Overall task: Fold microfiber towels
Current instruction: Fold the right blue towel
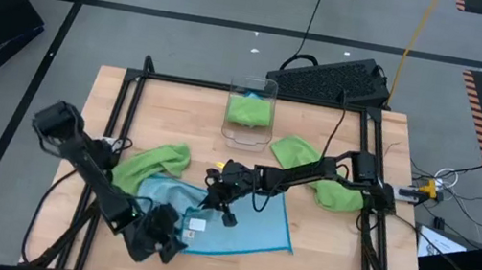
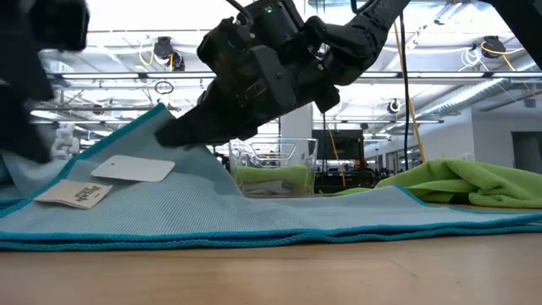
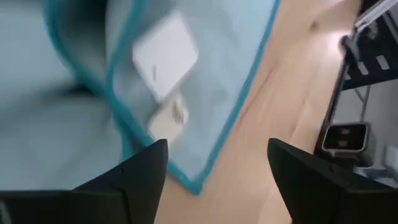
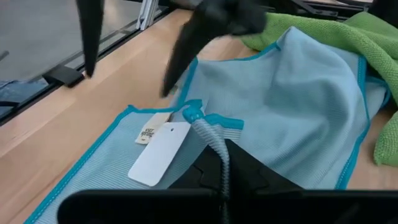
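Done: one green towel (image 1: 250, 110) put in bin (image 1: 247, 136) | Now: blue towel (image 1: 247, 221) pinched by right gripper (image 1: 216, 189); left gripper (image 1: 168, 240) open, empty | Left: more towels unfolded

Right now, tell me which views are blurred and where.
Left wrist view: blue towel and its white tag smeared. Right wrist view: the other arm's left end effector streaked. Low view: sharp mid-table, dark shape at the picture's left edge soft. High view: crisp.

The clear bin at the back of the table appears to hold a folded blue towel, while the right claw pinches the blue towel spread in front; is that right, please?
Not quite: the towel inside the clear bin is lime green, as the high view shows. The rest stands: the right claw is shut on an edge of the blue towel spread at the front of the table.
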`<state>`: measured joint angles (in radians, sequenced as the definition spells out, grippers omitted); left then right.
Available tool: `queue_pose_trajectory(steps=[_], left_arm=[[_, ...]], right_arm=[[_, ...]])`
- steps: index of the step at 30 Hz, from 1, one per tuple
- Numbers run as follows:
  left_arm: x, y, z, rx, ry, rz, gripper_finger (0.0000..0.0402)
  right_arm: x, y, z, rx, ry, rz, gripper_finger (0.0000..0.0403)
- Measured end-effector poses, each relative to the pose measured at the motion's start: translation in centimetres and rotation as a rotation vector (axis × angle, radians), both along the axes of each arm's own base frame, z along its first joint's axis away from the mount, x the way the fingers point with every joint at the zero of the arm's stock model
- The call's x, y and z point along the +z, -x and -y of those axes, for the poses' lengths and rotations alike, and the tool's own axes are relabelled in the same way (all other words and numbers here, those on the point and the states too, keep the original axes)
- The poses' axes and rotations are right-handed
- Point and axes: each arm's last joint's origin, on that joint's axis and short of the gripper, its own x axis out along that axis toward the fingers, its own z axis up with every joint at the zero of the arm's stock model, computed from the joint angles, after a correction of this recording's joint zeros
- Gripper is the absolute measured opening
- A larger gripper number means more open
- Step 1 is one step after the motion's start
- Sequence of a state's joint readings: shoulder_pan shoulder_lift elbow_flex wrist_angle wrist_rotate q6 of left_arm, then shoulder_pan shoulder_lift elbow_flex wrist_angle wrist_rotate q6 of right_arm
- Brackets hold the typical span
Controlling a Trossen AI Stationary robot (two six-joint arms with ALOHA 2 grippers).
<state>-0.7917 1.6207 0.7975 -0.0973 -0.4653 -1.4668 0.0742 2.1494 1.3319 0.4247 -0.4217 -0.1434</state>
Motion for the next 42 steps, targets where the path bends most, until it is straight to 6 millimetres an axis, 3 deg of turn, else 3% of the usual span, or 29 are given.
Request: queue_pose_trajectory(steps=[5,11,16,22,28,32,40,42], left_arm=[[-2.1,-0.1,0.5,0.152,0.171,-0.107,0.0254],[-2.3,-0.3,0.6,0.269,0.310,-0.133,0.0244],[-2.1,-1.1,0.5,0.287,0.365,-0.094,0.0243],[-3.8,-1.7,0.6,0.318,0.413,-0.168,0.0243],[-4.3,-2.1,0.9,0.330,0.462,-0.149,0.0236],[-4.2,-2.2,1.1,0.305,0.465,-0.142,0.0190],[-4.5,-2.1,0.8,0.187,0.315,-0.122,0.0029],[-4.5,-2.1,0.8,0.169,0.289,-0.120,0.0012]], right_arm=[[0.1,0.0,-0.2,0.004,-0.001,0.012,0.0001],[0.1,0.0,-0.4,0.009,0.000,0.013,0.0001],[0.2,0.0,-0.4,0.010,0.001,0.022,0.0000],[0.2,0.0,-0.4,0.010,0.001,0.023,0.0000],[0.2,-0.1,-0.4,0.013,0.006,0.032,0.0000],[0.4,-0.1,-0.4,0.013,0.005,0.054,0.0000],[0.7,-0.3,-0.2,0.009,0.005,0.086,0.0000],[0.7,-0.3,-0.1,0.007,0.005,0.086,0.0000]])
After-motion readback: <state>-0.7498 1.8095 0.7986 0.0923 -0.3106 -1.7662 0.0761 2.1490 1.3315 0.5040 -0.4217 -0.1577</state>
